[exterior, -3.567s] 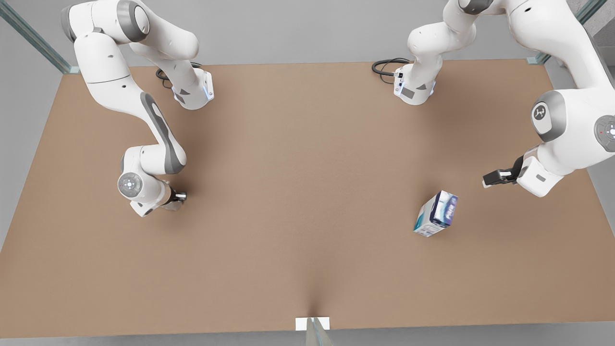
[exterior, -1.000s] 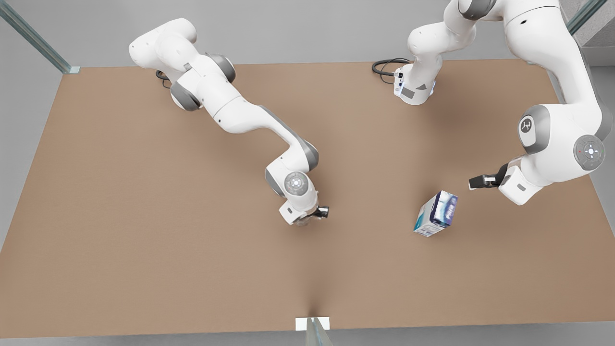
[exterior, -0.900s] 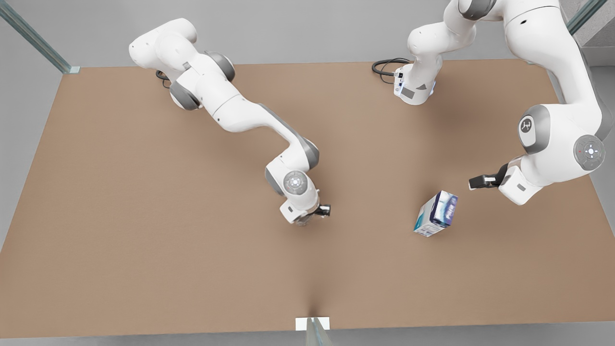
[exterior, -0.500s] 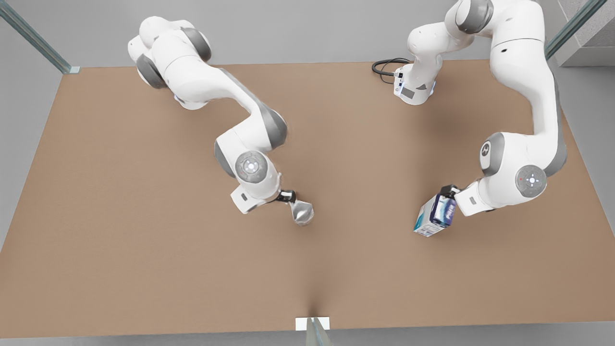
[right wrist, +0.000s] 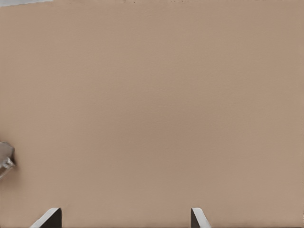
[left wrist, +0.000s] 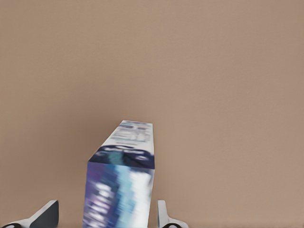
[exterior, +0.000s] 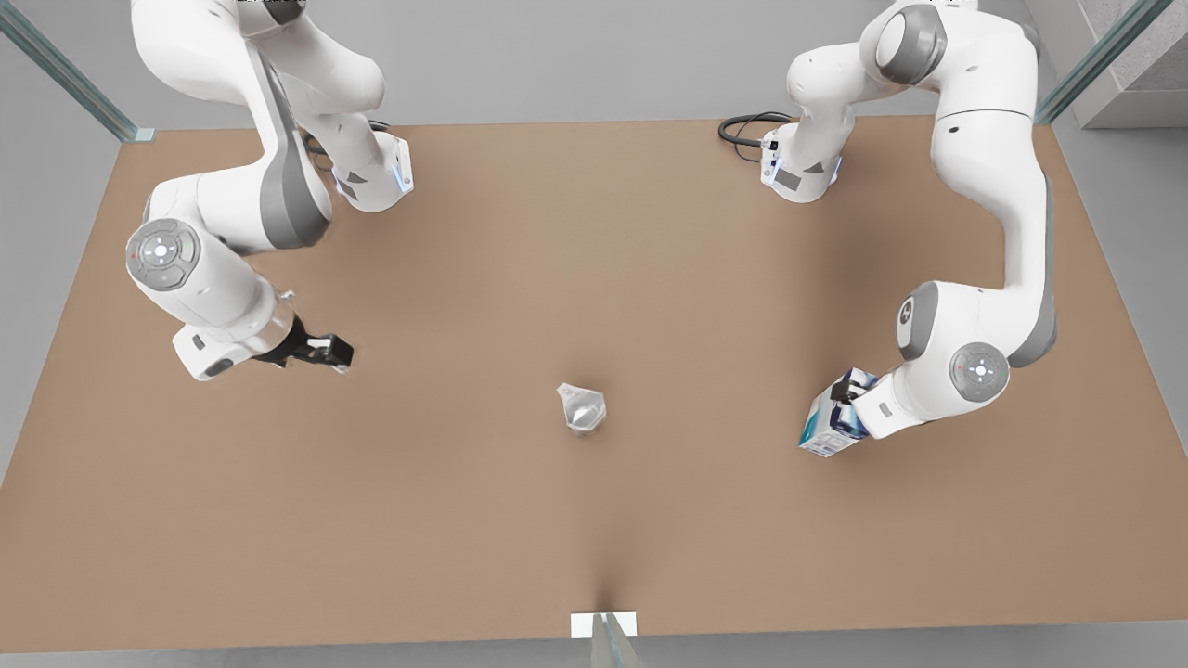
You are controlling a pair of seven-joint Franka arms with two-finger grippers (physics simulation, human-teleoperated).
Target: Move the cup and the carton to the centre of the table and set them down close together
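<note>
Tabletop first: a broad brown matte slab, with two white arms bolted near its far edge, one base at about eleven o'clock from the middle and the other at about one o'clock.

Of the arms, the one on the front view's right bends out and down toward four o'clock; the left wrist view rides on it, so it is the left arm. Its left claw sits at the carton, whose white, dark blue and teal box stands upright on the tabletop at roughly three to four o'clock from the centre, well apart from the cup. In the left wrist view the carton rises between the two fingertips, one on each side. One fingertip lies just beside the box face and the other stands a little off, so the claw is spread around the carton and not clenched on it.

The arm on the front view's left is the right arm. Its right claw hangs over bare brown at about nine o'clock, fingers parted and holding nothing.

Smallest is the cup, silver-grey and crinkled, standing alone near the centre of the tabletop, slightly toward six o'clock. The right wrist view catches a sliver of the cup at its frame edge.
</note>
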